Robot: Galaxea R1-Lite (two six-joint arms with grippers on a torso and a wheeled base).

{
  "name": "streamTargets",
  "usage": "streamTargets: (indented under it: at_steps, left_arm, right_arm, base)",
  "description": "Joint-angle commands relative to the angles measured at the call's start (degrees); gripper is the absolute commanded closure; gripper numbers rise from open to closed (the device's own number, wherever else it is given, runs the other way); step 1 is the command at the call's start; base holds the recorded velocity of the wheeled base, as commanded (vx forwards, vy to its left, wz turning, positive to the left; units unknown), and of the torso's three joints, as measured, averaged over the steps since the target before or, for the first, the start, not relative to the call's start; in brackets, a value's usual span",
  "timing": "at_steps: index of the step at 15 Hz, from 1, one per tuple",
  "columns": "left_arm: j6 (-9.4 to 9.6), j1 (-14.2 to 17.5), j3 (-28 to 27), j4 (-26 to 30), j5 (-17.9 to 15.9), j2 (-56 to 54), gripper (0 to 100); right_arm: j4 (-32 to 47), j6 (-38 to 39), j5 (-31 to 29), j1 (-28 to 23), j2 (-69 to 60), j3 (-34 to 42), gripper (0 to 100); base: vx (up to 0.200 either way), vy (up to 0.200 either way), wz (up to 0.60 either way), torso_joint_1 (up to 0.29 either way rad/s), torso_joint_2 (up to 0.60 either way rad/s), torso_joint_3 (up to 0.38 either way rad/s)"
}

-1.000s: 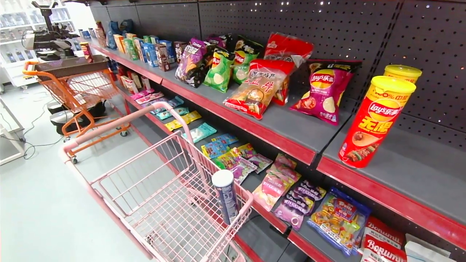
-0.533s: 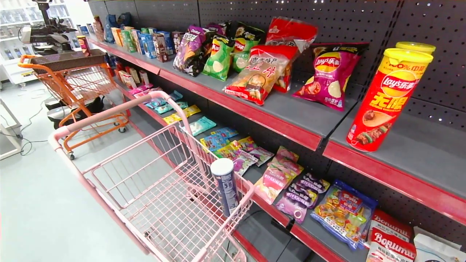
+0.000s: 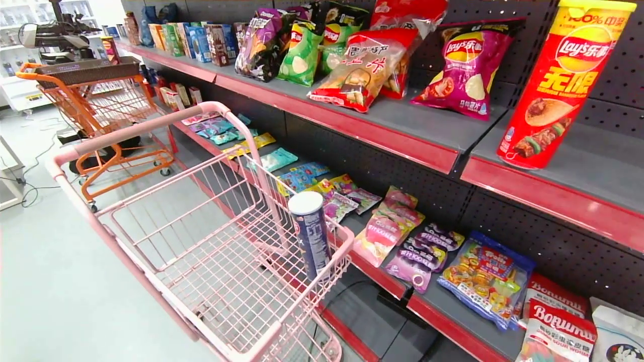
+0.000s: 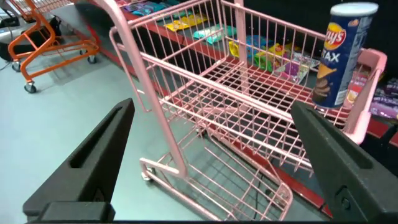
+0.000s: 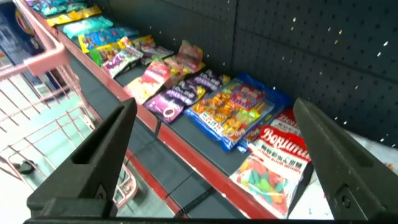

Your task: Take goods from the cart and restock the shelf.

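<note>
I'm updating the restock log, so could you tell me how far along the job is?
Done: the top shelf already holds a red canister. In hand: nothing; the left gripper and right gripper are open. Left: the blue canister stands in the pink cart.

1. Two carts: one pink cart (image 3: pixel 151 128) at 7 o'clock and one orange cart (image 3: pixel 118 103) at 10 o'clock.
2. One blue can (image 3: pixel 311 231) stands in the pink cart.
3. One tall red can (image 3: pixel 563 85) stands on the top shelf (image 3: pixel 417 120) at 2 o'clock.
4. Six chip bags (image 3: pixel 367 70) that I can tell apart sit at 12 o'clock on the top shelf.
5. On the lower shelf (image 3: pixel 432 304) at 4 o'clock: two pink bags (image 3: pixel 380 236), two purple bags (image 3: pixel 417 261), one blue bag (image 3: pixel 485 276) and two red-and-white bags (image 3: pixel 553 332).
</note>
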Motion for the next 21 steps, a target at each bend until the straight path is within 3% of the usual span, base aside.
streamTargets:
  at_steps: [1,10,11,12,13,14,15,18,19,21]
  left_arm:
    - [-0.04,0.0,0.0,0.0,0.0,0.0,0]
    - [0.22,0.0,-1.4,-0.5,-0.7,0.3,0]
    - [-0.57,-1.6,-9.6,-1.0,-0.7,7.6,0]
    - [-5.05,-3.3,-18.7,-1.2,-0.7,19.0,0]
    - [-8.13,-4.1,-26.0,-1.5,-0.8,27.2,0]
    - [-8.48,-4.2,-32.4,-2.5,-1.2,36.5,0]
    - [-8.04,-4.4,-33.2,-5.9,-3.2,43.1,0]
    - [-7.16,-7.9,-32.0,-29.4,-12.1,67.9,0]
    - [-5.14,-8.3,-32.0,-37.4,-14.1,76.6,0]
    - [-2.07,-8.4,-31.8,-47.0,-18.4,87.9,0]
  right_arm:
    - [0.0,0.0,0.0,0.0,0.0,0.0,0]
    - [0.0,0.0,0.0,0.0,0.0,0.0,0]
    - [0.0,0.0,0.0,0.0,0.0,0.0,0]
    - [0.0,0.0,0.0,0.0,0.0,0.0,0]
    - [0.0,0.0,0.0,0.0,0.0,0.0,0]
    - [0.0,0.0,0.0,0.0,0.0,0.0,0]
    - [0.0,0.0,0.0,0.0,0.0,0.0,0]
    - [0.0,0.0,0.0,0.0,0.0,0.0,0]
    - [0.0,0.0,0.0,0.0,0.0,0.0,0]
    - [0.0,0.0,0.0,0.0,0.0,0.0,0]
  base:
    - [0.0,0.0,0.0,-0.124,0.49,0.354]
    - [0.0,0.0,0.0,-0.029,0.11,0.087]
    - [0.0,0.0,0.0,0.0,0.0,0.0]
    - [0.0,0.0,0.0,0.0,0.0,0.0]
    - [0.0,0.0,0.0,0.0,0.0,0.0]
    - [0.0,0.0,0.0,0.0,0.0,0.0]
    - [0.0,0.0,0.0,0.0,0.0,0.0]
    - [0.0,0.0,0.0,0.0,0.0,0.0]
    - [0.0,0.0,0.0,0.0,0.0,0.0]
    - [0.0,0.0,0.0,0.0,0.0,0.0]
